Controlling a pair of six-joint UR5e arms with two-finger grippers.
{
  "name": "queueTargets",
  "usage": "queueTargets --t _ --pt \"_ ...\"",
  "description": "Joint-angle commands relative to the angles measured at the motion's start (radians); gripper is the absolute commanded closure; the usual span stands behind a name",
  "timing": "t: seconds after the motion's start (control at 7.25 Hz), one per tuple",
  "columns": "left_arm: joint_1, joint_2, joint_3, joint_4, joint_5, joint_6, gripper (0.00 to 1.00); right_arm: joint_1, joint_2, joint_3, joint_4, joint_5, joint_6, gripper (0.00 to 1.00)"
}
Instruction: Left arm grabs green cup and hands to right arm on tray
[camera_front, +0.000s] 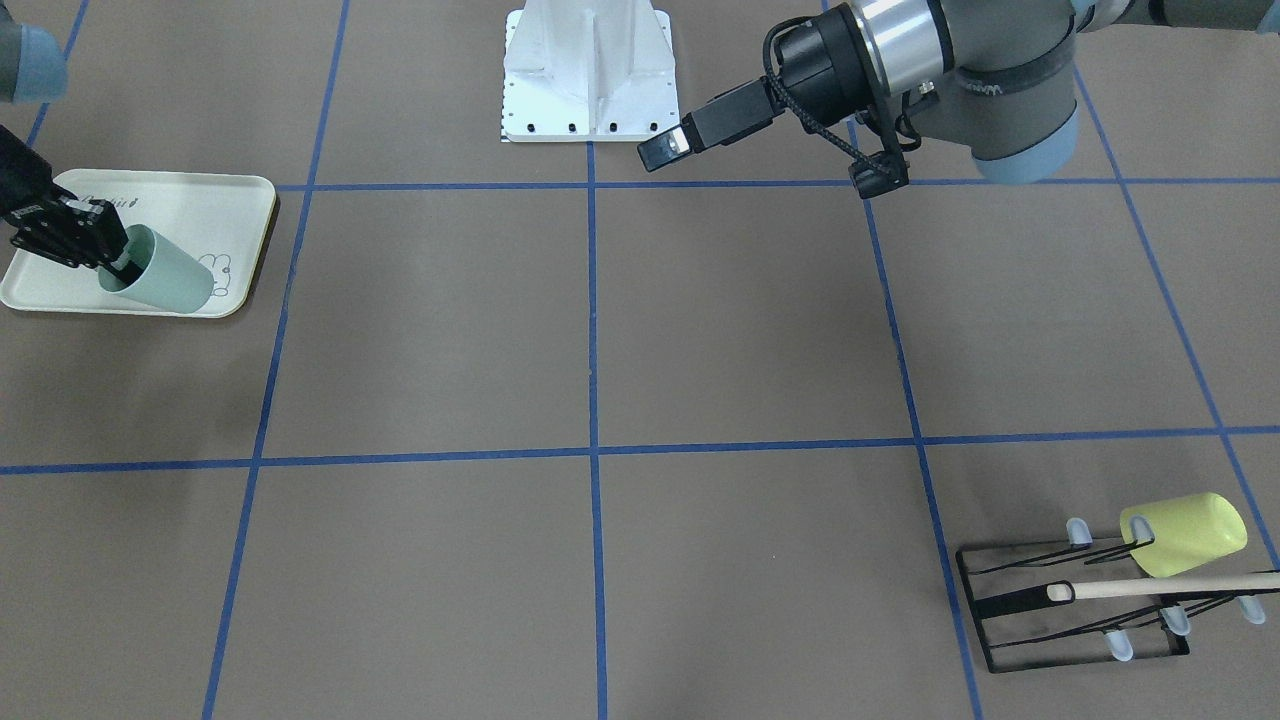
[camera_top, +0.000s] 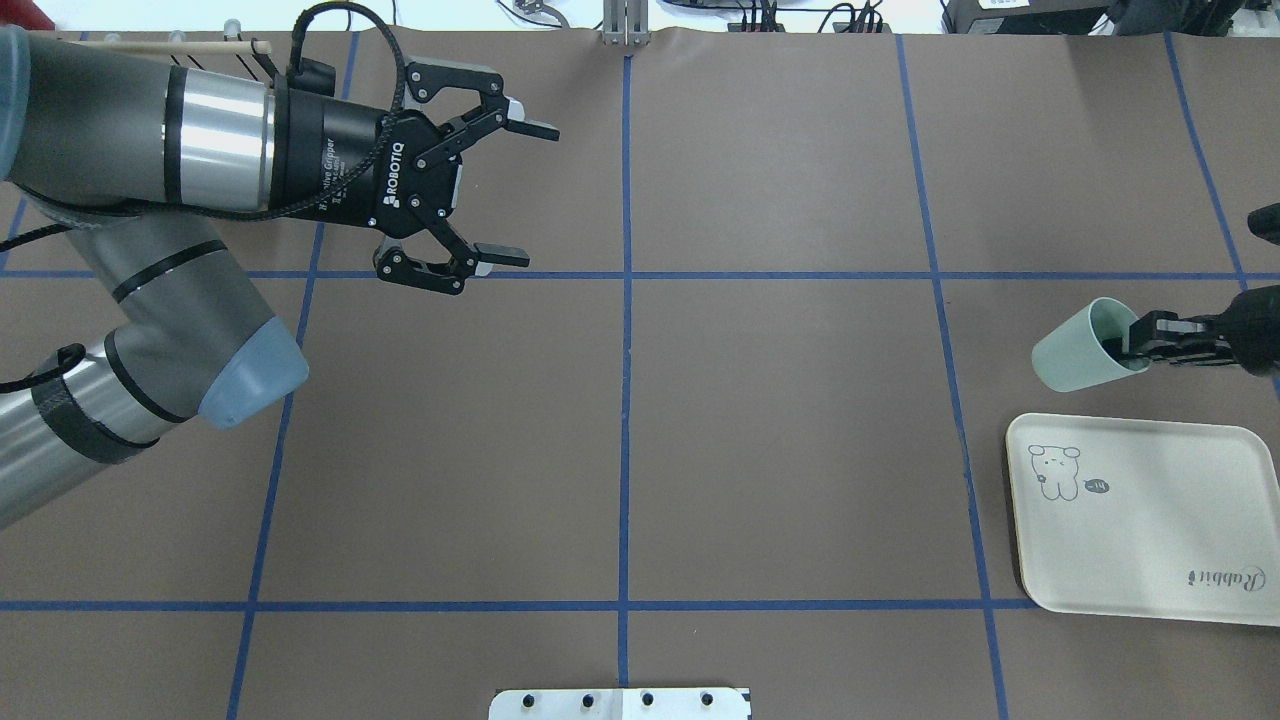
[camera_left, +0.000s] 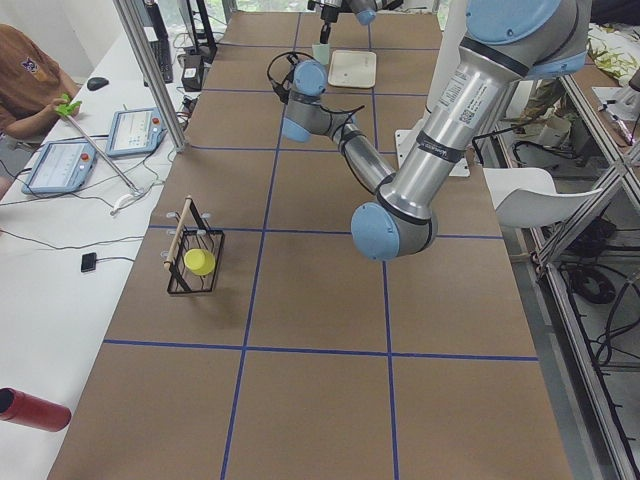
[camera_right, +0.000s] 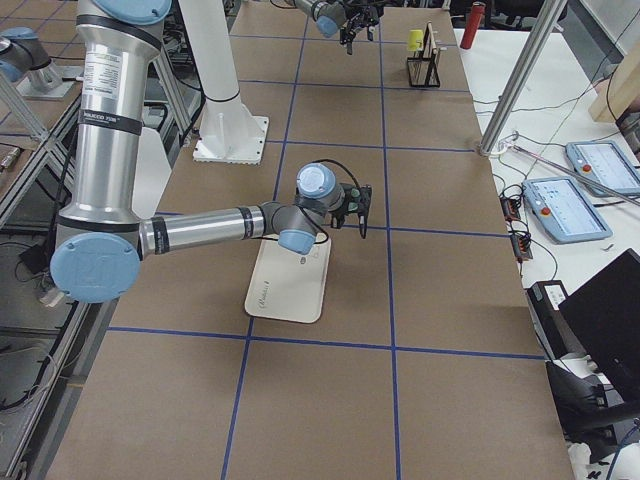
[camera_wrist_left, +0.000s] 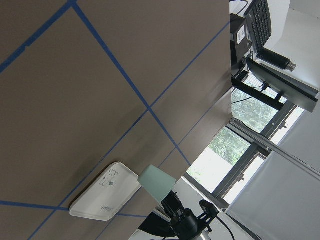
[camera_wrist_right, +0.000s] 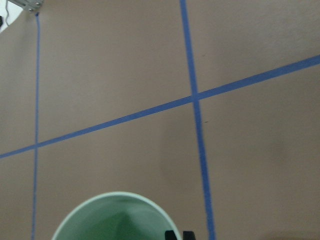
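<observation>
**A:** Right wrist first. What's closest?
**B:** The cup (camera_wrist_right: 112, 220), its mouth facing the lens at 6 o'clock, with the taped table (camera_wrist_right: 125, 75) behind it.
**A:** Overhead?
**B:** At 10 o'clock the left gripper (camera_top: 525, 194) has its fingers spread wide. At 3 o'clock the right gripper (camera_top: 1135, 340) pinches the cup's rim. The cup is tilted, at 12 o'clock of the tray (camera_top: 1180, 520).
**A:** Front?
**B:** At 9 o'clock the cup overlaps the tray. I can't tell whether they touch.
</observation>
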Motion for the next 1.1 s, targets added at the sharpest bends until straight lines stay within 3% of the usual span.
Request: queueTargets --t 0.0,0.14,0.97 --pt "0.002 0.001 0.004 0.003 0.002 0.001 0.00 -0.102 -0.150 0.059 -0.115 -0.080 -0.192 1.00" --pt "0.003 0.000 0.009 0.003 0.002 0.001 0.00 -0.140 -0.185 0.057 -0.112 -0.169 -0.216 1.00" --pt "0.005 -0.005 0.003 0.003 0.006 0.001 0.00 -0.160 -0.201 0.007 -0.098 -0.158 -0.235 1.00"
